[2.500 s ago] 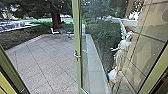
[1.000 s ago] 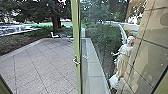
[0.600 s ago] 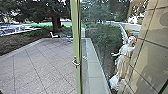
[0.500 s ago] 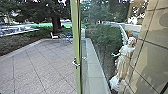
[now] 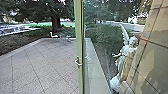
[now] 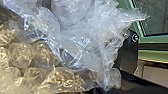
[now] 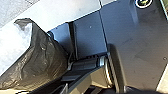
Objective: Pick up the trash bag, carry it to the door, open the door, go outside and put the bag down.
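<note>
- Here's my head view: the door [image 5: 79, 45] stands open, its green upright running top to bottom, with the pale handle [image 5: 78, 61] low on it.
- Paving [image 5: 35, 67] spreads out left of that upright; a white chair [image 5: 54, 35] sits at the far side, near a tree trunk [image 5: 55, 23].
- Through the glass on the right, I've got a white winged statue [image 5: 123, 57] beside a tiled wall [image 5: 152, 50].
- Over to my right wrist view: there's the trash bag [image 7: 41, 62], dark and creased, pale plastic at its mouth, close by the robot's own dark parts.
- Crumpled clear plastic [image 6: 85, 32] looms large in my left wrist view.
- Left gripper, right gripper: apart, together or clamped, I can't tell.
</note>
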Controlling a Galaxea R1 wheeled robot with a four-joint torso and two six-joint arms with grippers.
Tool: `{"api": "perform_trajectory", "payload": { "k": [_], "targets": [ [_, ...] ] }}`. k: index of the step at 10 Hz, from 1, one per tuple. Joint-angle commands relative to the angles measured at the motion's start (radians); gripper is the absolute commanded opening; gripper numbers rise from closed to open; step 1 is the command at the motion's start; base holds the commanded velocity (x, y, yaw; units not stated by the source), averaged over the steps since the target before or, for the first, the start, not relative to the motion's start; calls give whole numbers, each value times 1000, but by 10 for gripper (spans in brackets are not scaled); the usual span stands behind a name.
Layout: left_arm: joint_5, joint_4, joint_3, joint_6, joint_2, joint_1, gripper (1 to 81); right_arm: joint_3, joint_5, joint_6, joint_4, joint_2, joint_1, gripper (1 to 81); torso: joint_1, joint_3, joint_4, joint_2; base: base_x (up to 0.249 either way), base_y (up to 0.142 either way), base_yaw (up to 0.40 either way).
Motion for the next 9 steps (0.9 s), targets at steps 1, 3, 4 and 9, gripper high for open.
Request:
{"api": "perform_trajectory", "payload": {
  "k": [1,3,4,9],
  "targets": [
    [72,0,10,2,-12,-53,10,7,-27,-1,-10,2,54,811,1,0,0,0,70,0,0],
    [72,0,10,2,-12,-53,10,7,-27,-1,-10,4,54,811,1,0,0,-1,70,0,0],
    [72,0,10,2,-12,-53,10,7,-25,-1,-10,4,54,811,2,0,0,0,70,0,0],
    [72,0,10,2,-12,-51,10,7,-27,-1,-17,7,54,811,2,-1,0,1,70,0,0]
  ]
}}
